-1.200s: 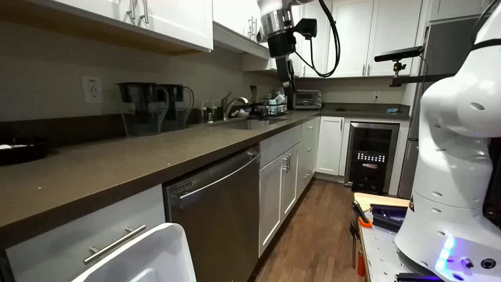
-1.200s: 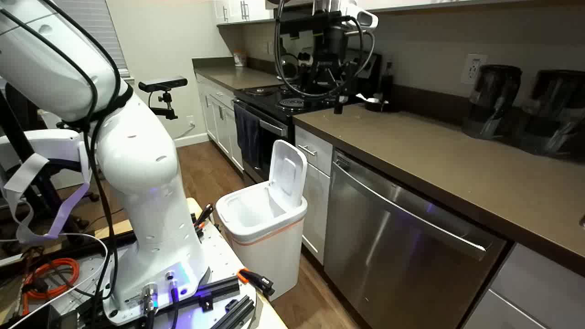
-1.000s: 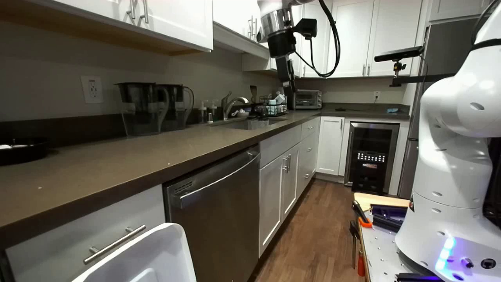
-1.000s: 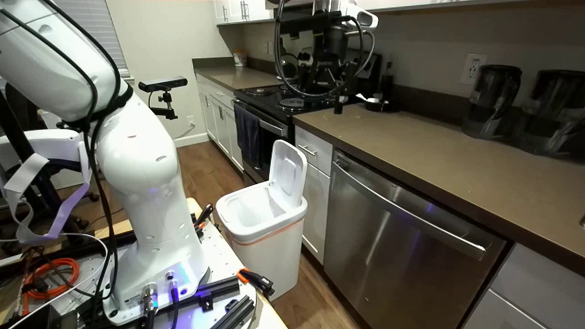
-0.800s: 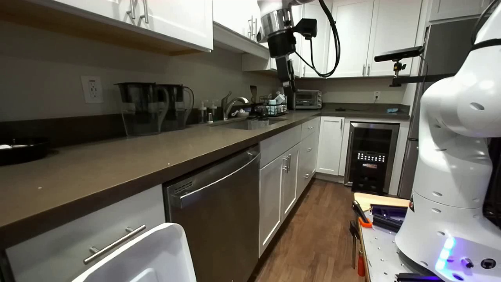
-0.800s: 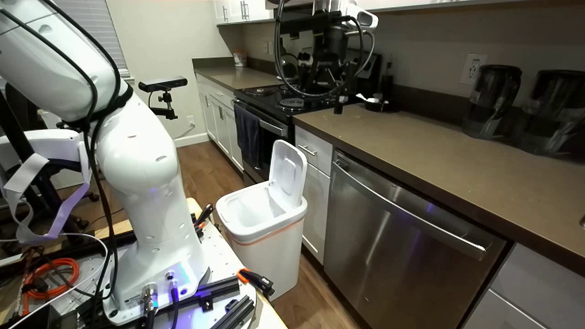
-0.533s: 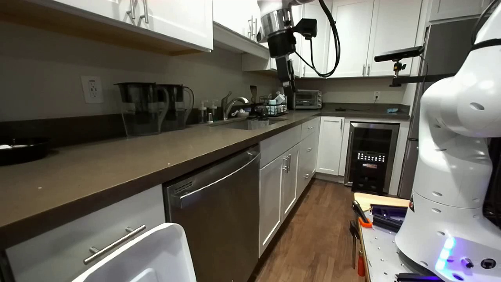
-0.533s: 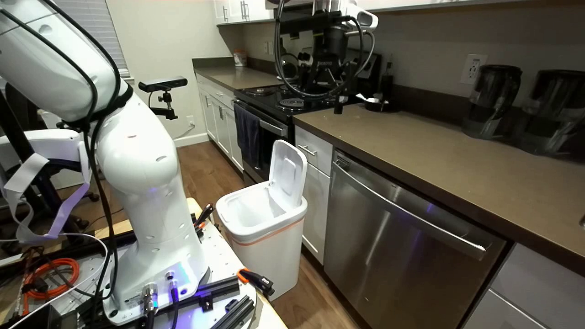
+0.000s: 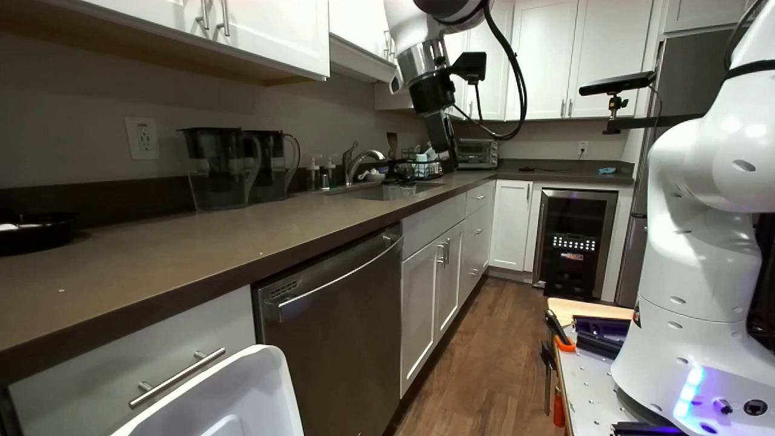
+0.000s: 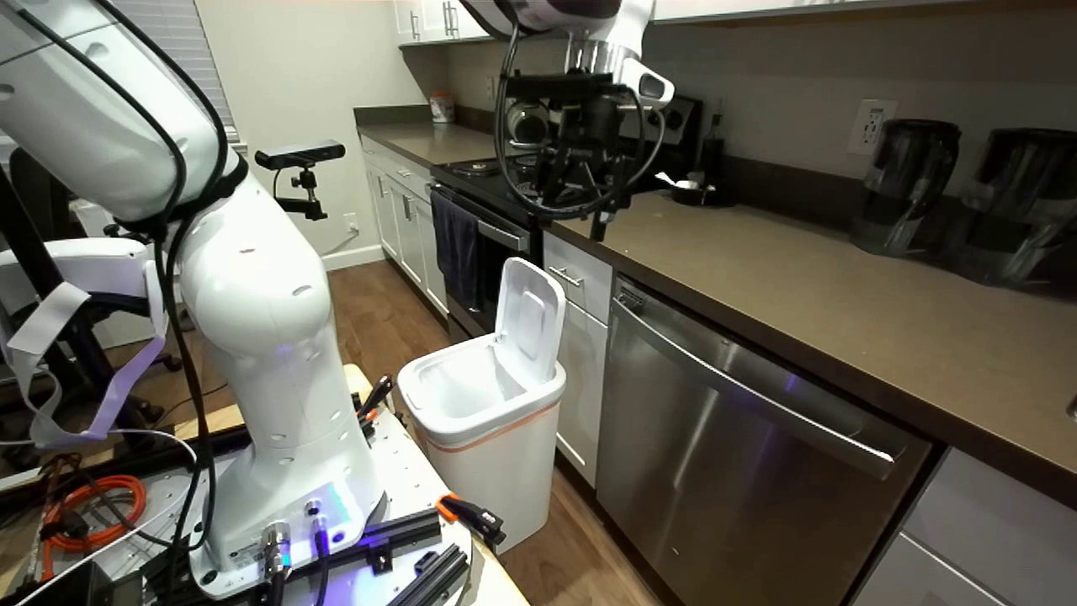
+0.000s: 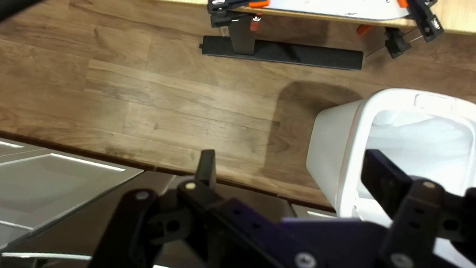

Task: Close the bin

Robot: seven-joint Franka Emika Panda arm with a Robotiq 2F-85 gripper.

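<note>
Two dark-lidded pitchers are standing on a brown tabletop.
A stainless-steel dishwasher is sitting beneath it in both exterior views; a faucet is arching at the sink, and a dark towel is hanging from the front of the oven.

Two filter pitchers, yes, two! One trash bin, one lid, one robot arm, one gripper with two fingers; and here's one stainless-steel dishwasher, one toaster oven, one glass-door cooler, one dark towel.
</note>
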